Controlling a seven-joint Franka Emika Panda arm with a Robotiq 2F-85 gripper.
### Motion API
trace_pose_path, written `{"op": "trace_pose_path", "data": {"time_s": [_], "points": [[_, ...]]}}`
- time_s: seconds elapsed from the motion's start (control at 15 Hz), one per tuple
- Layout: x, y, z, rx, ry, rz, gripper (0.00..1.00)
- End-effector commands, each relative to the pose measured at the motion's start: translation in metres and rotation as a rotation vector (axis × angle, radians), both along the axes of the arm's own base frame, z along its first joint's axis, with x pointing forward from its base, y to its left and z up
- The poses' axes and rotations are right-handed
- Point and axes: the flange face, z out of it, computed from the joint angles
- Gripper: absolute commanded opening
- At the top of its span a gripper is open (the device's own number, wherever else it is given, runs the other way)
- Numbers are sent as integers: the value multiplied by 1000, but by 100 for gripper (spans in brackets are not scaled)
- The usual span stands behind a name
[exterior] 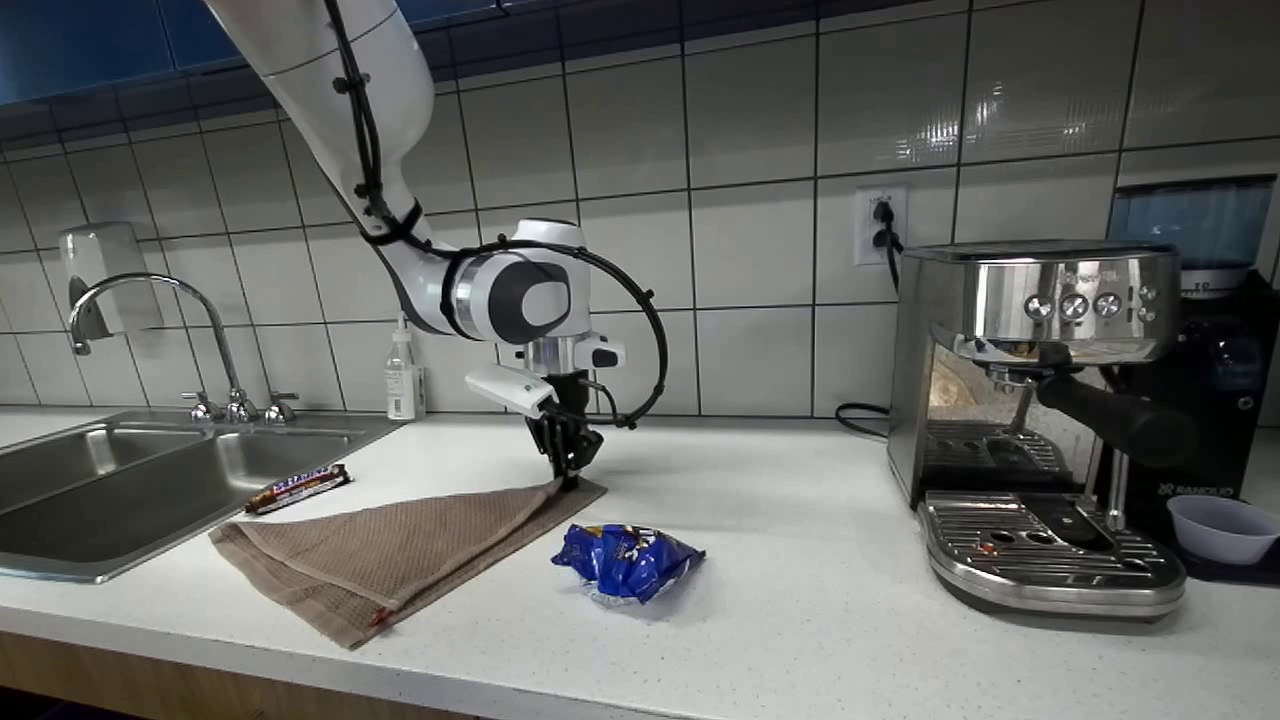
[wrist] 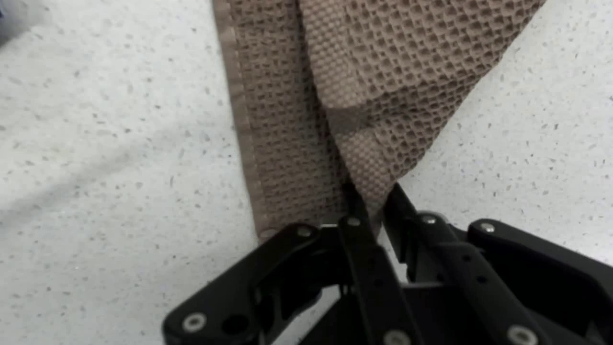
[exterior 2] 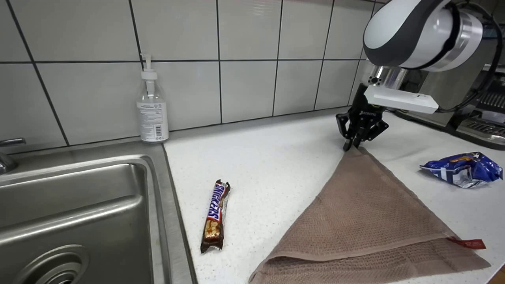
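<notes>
A brown waffle-weave towel (exterior: 400, 545) lies folded over on the white counter, its narrow end pointing at my gripper (exterior: 569, 484). In the wrist view the towel's upper corner (wrist: 368, 167) is bunched to a thin tip and pinched between the dark fingers (wrist: 401, 206). A lower layer (wrist: 292, 158) stays flat on the counter beside and under the left finger. From an exterior view the gripper (exterior 2: 352, 146) points down with its tips at the towel's peak (exterior 2: 357, 157). A red tag (exterior 2: 469, 243) sticks out at the towel's near edge. The very fingertips are in view at the cloth.
A crumpled blue snack bag (exterior: 630, 560) lies near the towel. A Snickers bar (exterior 2: 215, 217) rests between the towel and the steel sink (exterior 2: 171, 228). A soap bottle (exterior 2: 153, 118) stands by the tiled wall. The espresso machine (exterior: 1060, 290) and a small cup (exterior: 1222, 530) occupy one end.
</notes>
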Motion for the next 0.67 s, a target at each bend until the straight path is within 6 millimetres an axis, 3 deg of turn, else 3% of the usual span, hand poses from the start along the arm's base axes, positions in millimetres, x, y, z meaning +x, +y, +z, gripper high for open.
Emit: {"op": "trace_pose_path", "data": {"time_s": [0.0,0.6], "points": [[5,0,4,-9,10,-12,0],[-4,4,14,-8,-12,-9,1]]}}
